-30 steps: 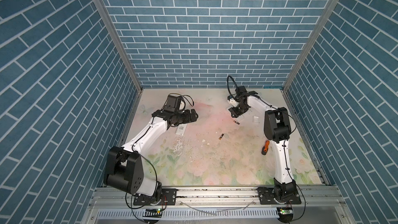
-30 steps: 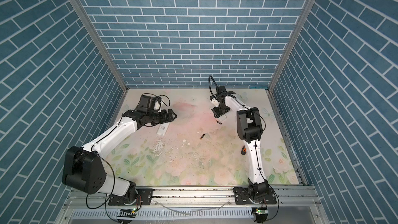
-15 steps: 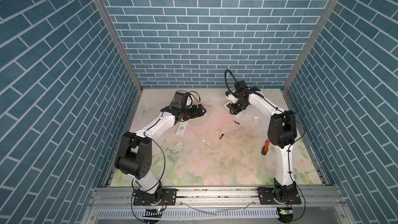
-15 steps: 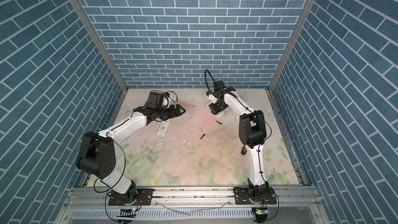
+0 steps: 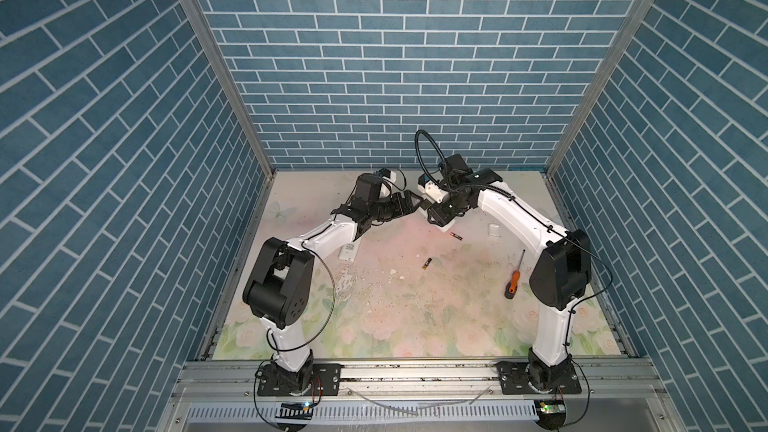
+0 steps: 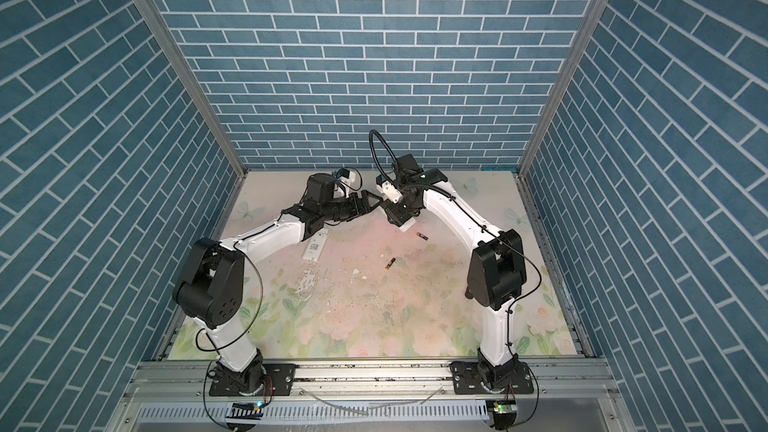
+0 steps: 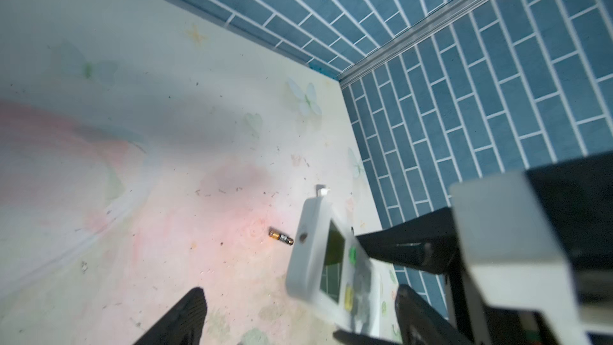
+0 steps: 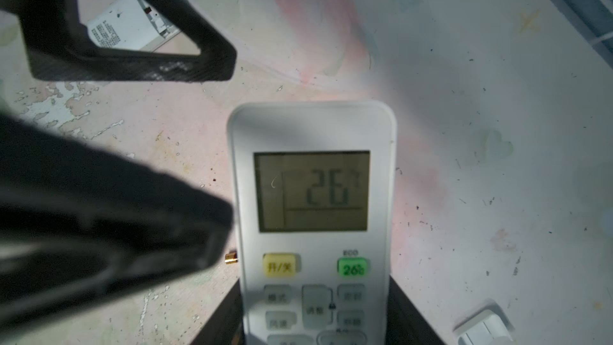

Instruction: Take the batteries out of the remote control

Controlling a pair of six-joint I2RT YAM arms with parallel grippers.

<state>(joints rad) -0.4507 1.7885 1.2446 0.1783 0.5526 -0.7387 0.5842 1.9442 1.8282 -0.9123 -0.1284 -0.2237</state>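
Observation:
My right gripper [image 8: 315,326] is shut on the lower end of a white remote control [image 8: 311,194], held above the mat with its lit screen and buttons facing the wrist camera. In both top views it [image 5: 444,224] hangs at the back middle. My left gripper [image 7: 298,320] is open beside the remote [image 7: 318,250]. One of its fingers [image 8: 116,220] sits close against the remote's side and the other [image 8: 132,44] stands well away. Two black and gold batteries [image 5: 456,236] [image 5: 427,263] lie loose on the mat. The remote's back is hidden.
A second white remote [image 5: 349,250] lies label up on the mat under the left arm. A small white cover [image 5: 493,229] rests to the right of the batteries. An orange-handled screwdriver [image 5: 513,280] lies by the right arm. Blue brick walls close three sides.
The left gripper has moved right, away from the remote on the mat and up to the held one. The right gripper has shifted slightly left with its remote.

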